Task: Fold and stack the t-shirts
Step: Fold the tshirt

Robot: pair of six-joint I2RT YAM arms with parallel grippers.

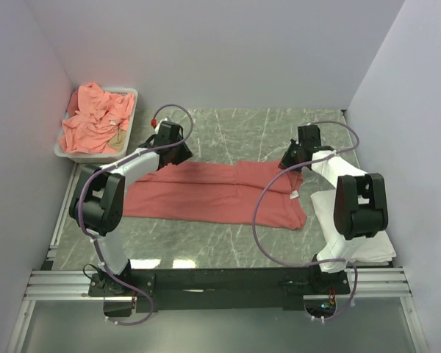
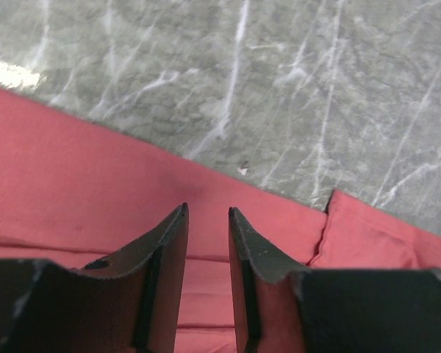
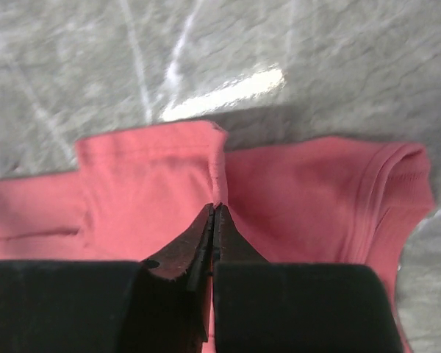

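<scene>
A coral-red t-shirt lies spread across the middle of the marble table, partly folded lengthwise. My left gripper hovers at the shirt's far left edge; in the left wrist view its jaws stand apart with only the red cloth beneath them. My right gripper is at the shirt's far right corner. In the right wrist view it is shut on a raised ridge of the shirt, beside the sleeve hem. A white folded garment lies at the right, partly hidden by the right arm.
A white plastic tray at the back left holds a heap of crumpled salmon-pink shirts. White walls close in on the left, back and right. The arm bases and a metal rail run along the near edge.
</scene>
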